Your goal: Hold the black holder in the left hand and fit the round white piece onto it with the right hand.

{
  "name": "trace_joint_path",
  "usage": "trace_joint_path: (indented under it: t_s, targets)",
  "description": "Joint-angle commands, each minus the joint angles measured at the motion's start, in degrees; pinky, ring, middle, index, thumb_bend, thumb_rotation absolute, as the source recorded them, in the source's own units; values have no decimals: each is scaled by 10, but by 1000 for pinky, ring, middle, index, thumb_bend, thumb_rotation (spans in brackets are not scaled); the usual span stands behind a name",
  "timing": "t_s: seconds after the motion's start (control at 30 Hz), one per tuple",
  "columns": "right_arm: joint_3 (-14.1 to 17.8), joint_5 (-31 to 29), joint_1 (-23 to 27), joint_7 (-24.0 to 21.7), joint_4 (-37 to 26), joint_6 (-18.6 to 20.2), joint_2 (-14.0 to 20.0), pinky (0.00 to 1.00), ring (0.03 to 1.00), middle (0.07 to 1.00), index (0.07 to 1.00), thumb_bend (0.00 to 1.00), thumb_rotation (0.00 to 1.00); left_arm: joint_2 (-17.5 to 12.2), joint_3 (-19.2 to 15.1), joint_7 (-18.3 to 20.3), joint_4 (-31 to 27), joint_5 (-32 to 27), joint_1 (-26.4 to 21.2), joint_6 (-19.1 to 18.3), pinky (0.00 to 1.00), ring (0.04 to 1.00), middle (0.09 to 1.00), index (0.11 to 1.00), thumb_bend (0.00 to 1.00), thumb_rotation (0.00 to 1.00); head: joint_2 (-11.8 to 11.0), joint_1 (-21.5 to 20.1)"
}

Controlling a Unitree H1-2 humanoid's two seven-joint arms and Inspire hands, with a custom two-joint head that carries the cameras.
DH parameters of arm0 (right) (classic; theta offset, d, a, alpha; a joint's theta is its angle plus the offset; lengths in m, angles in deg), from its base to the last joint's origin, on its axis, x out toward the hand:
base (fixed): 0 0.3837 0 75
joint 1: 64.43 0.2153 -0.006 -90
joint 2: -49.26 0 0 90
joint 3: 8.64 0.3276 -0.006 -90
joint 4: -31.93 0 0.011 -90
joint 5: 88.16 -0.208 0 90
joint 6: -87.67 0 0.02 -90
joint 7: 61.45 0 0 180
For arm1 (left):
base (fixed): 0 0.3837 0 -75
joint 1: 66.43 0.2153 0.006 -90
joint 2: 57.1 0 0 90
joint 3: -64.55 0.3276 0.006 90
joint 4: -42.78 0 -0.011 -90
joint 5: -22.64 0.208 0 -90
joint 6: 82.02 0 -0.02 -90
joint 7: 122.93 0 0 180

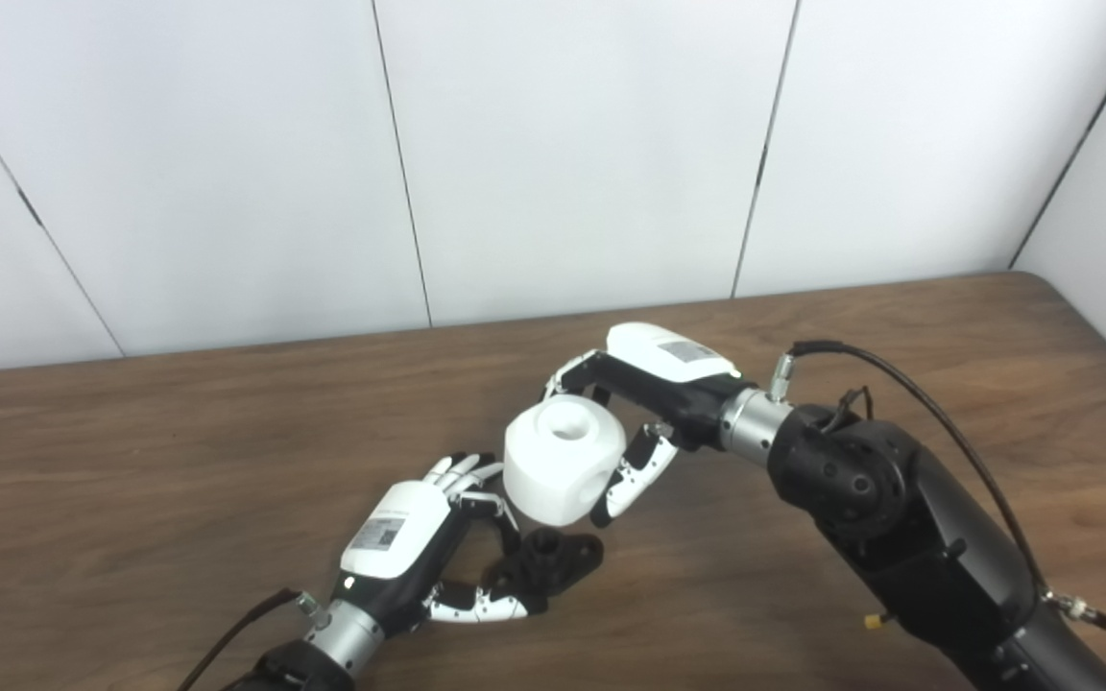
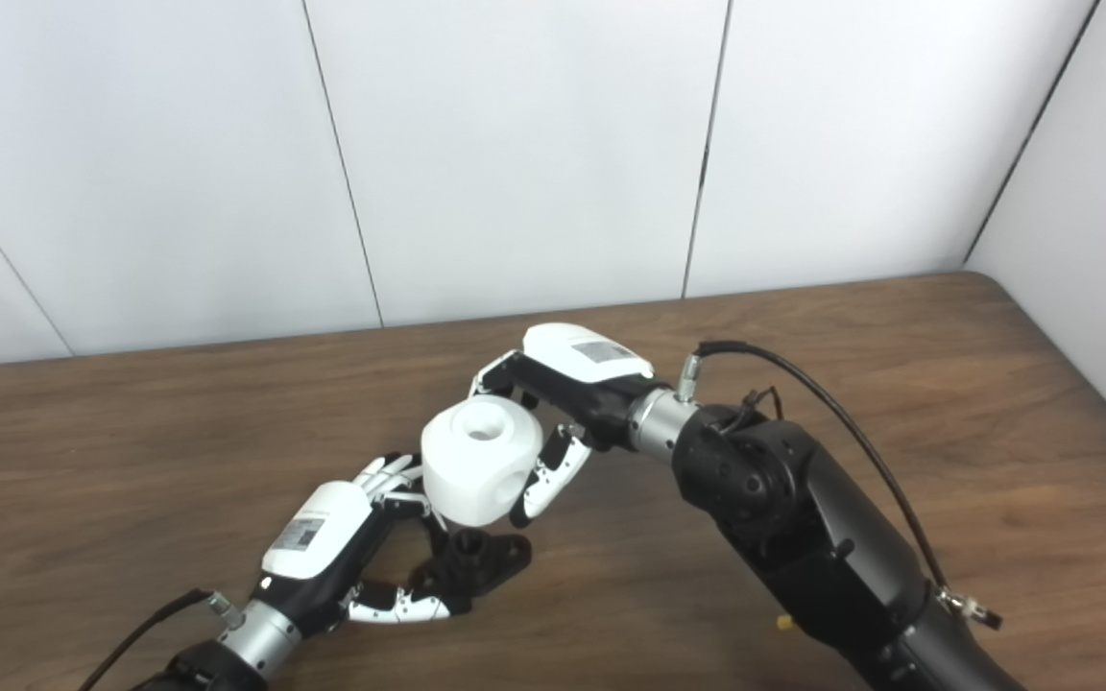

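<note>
The black holder (image 1: 545, 566) lies on the brown table (image 1: 131, 461) in front of the middle, with a short round post pointing up. My left hand (image 1: 419, 547) is shut on the holder, thumb under its near side and fingers over its far left side. The round white piece (image 1: 563, 463), a thick white block with a hole in its top, hangs just above and a little behind the holder. My right hand (image 1: 644, 403) is shut on the white piece, fingers behind it and thumb at its right side. In the right eye view the piece (image 2: 479, 461) sits right over the holder (image 2: 476, 561).
The right forearm (image 1: 899, 518) with a black cable crosses the table's right front part. White wall panels (image 1: 563, 144) stand close behind the table's far edge. The table's rounded right corner (image 1: 1043, 283) is at the far right.
</note>
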Motion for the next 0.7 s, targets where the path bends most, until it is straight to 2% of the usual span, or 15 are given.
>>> trace_joint_path:
  t_s: [0.0, 0.5, 0.67]
  targets:
    - [1, 7, 17, 9, -8, -26, -6, 641, 732, 747, 480, 524, 132, 6, 60, 101, 49, 47, 47, -29, 994, 952, 894, 485, 524, 57, 1, 0]
    - [-19, 27, 9, 2, 4, -57, -6, 636, 713, 736, 479, 524, 133, 8, 60, 101, 41, 45, 52, -31, 988, 950, 892, 485, 524, 55, 7, 3]
    - [-22, 28, 6, -5, 13, -68, 2, 665, 758, 746, 480, 524, 132, 6, 60, 106, 36, 45, 53, -36, 993, 953, 896, 485, 524, 55, 9, 1]
